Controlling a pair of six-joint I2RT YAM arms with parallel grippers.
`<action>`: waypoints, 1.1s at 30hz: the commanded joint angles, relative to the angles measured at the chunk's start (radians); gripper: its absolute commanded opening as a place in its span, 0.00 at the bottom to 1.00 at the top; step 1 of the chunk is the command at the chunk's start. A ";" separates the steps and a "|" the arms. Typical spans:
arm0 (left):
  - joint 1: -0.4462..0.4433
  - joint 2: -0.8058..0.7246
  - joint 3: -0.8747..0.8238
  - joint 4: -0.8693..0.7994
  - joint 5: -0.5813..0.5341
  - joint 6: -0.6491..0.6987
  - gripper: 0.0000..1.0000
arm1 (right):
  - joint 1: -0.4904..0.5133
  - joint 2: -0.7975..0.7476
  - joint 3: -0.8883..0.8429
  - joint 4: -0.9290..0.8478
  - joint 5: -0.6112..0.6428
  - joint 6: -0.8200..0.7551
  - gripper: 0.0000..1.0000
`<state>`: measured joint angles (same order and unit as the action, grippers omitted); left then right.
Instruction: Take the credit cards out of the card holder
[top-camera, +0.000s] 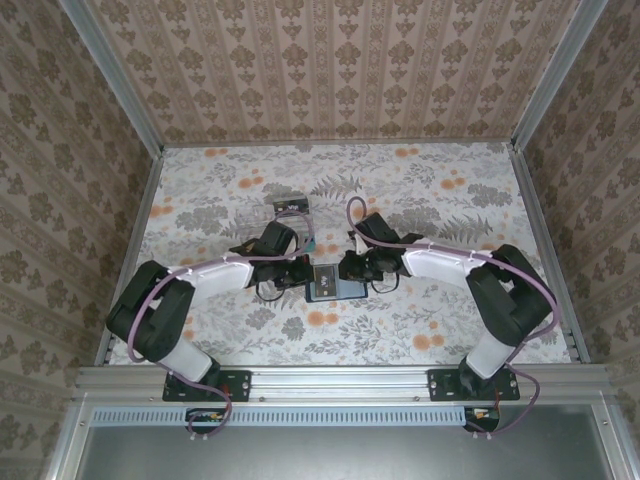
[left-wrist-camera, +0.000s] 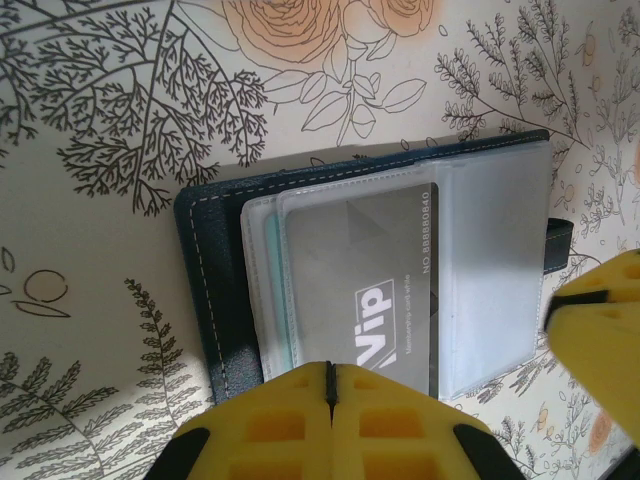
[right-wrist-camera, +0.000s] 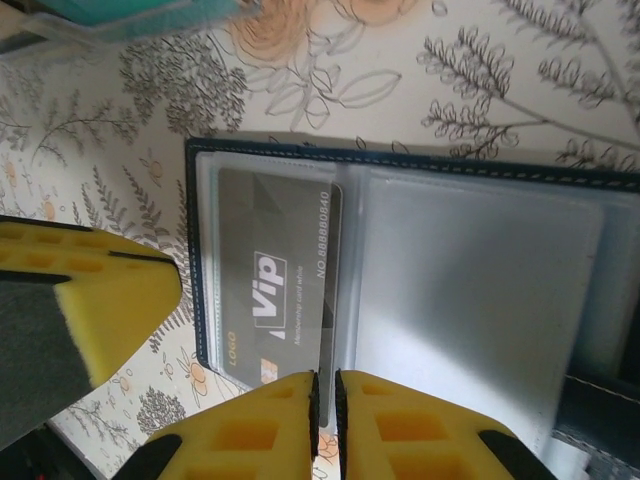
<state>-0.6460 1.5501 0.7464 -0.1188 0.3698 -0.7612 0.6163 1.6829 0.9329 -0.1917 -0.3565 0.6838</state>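
At the centre of the worktop (top-camera: 420, 200), the open card holder (top-camera: 328, 284) lies between both arms. Here the left tool (left-wrist-camera: 331, 395) is clenched at the near short end of the grey card (left-wrist-camera: 370, 280), whose long axis points straight at it. Meanwhile the right tool (right-wrist-camera: 326, 400) is slightly open at the holder's edge.

Dark navy folding card holder (left-wrist-camera: 205, 290): grainy, stitched leatherette. Its clear sleeves (left-wrist-camera: 490, 270): glossy plastic. Grey rectangular Vip card (left-wrist-camera: 380, 270): smooth, satin plastic.
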 joint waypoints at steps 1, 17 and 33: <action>0.005 0.022 -0.011 -0.003 0.002 0.002 0.00 | 0.003 0.042 0.028 0.036 -0.062 0.045 0.16; 0.003 0.050 -0.030 0.013 0.008 -0.010 0.00 | 0.000 0.132 0.016 0.095 -0.118 0.092 0.18; -0.003 0.051 -0.036 0.014 0.008 -0.019 0.00 | -0.001 0.130 -0.005 0.132 -0.140 0.108 0.00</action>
<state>-0.6464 1.5890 0.7212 -0.1036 0.3698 -0.7677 0.6151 1.8153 0.9344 -0.0776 -0.4797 0.7856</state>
